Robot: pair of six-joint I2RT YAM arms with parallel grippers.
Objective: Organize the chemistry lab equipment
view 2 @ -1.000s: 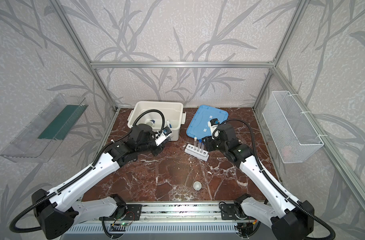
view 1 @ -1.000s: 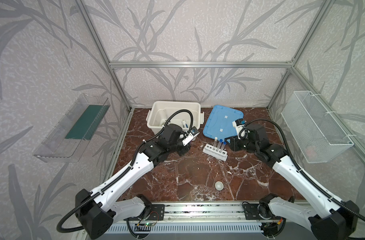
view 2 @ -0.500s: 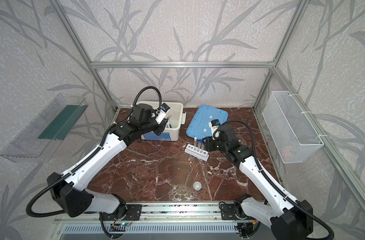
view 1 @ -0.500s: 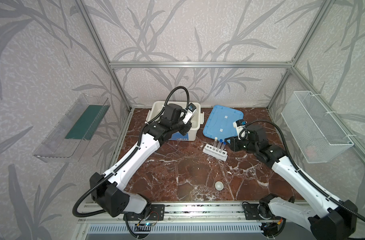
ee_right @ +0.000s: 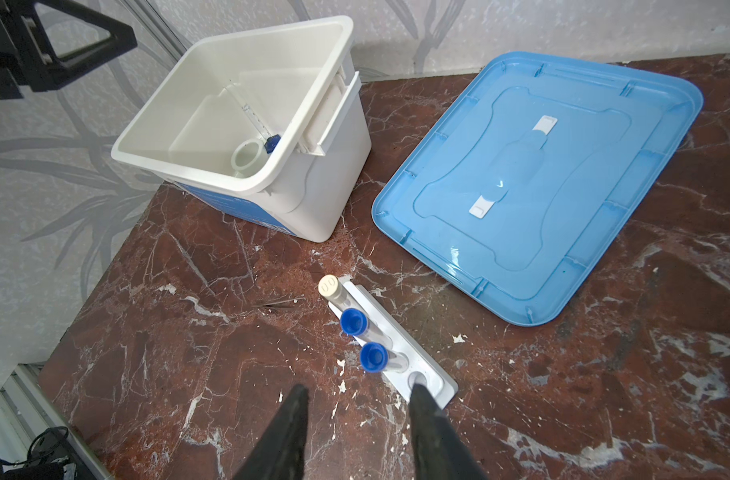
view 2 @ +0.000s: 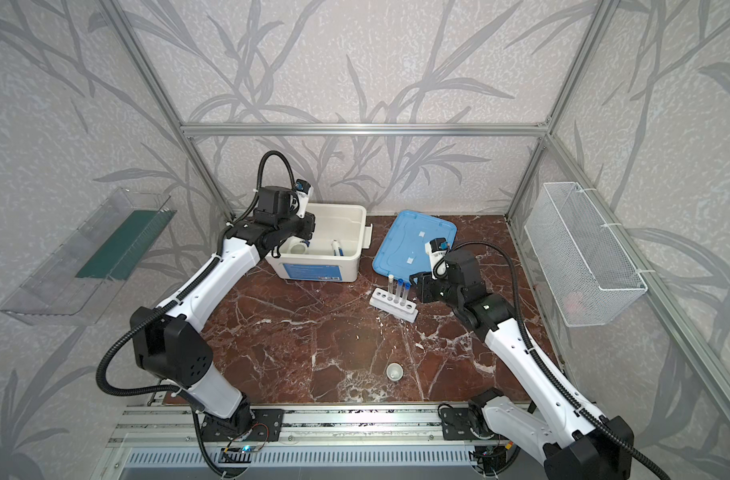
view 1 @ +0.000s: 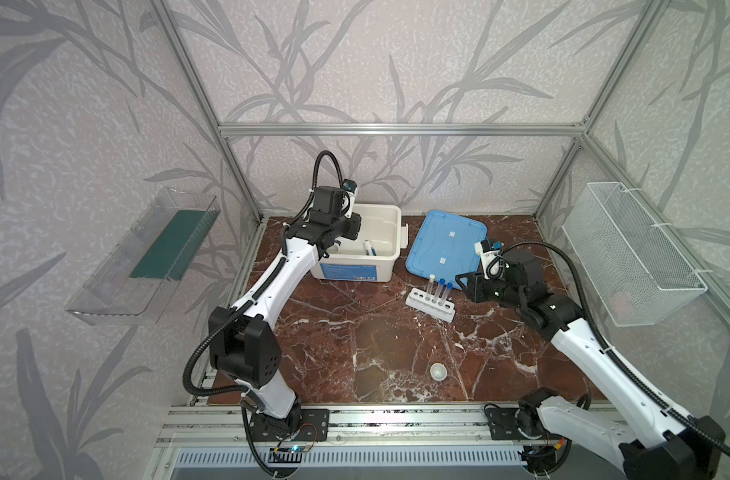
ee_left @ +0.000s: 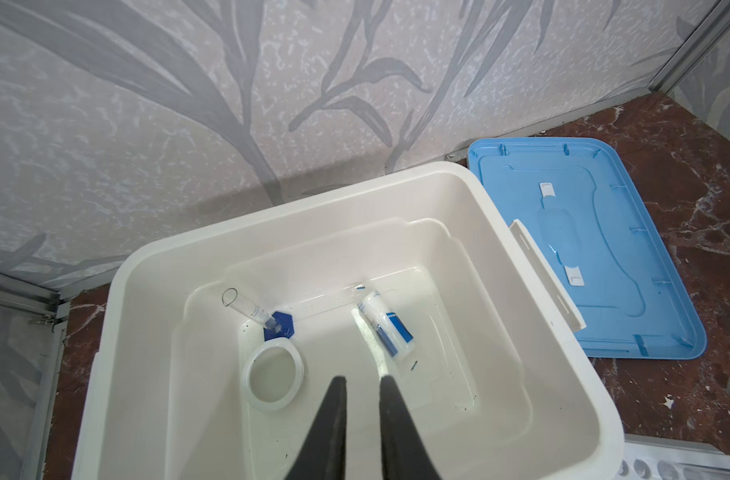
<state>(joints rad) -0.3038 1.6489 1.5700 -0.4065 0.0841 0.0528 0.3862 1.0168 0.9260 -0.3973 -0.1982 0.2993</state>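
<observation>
Near the table's (view 1: 355, 332) front edge, a small white cup (view 1: 438, 371) stands alone. Farther back, a white rack (view 1: 418, 297) holds three upright tubes: a white-capped tube (view 1: 431, 276) and two blue-capped tubes (view 1: 441, 281). The right tool (ee_right: 358, 388) hovers at one end of the rack, jaws apart and empty. Thin tweezers (ee_right: 278, 305) lie on the table near the rack. Behind it, a blue lid (view 1: 442, 241) lies flat beside an open white bin (view 1: 386, 268). Inside the bin are another cup (ee_left: 274, 374), a leaning clear cylinder (ee_left: 251, 309) with a blue base, and a white bottle (ee_left: 386, 328) on its side. The left tool (ee_left: 363, 379) hangs over them, jaws narrowly parted, gripping nothing.
</observation>
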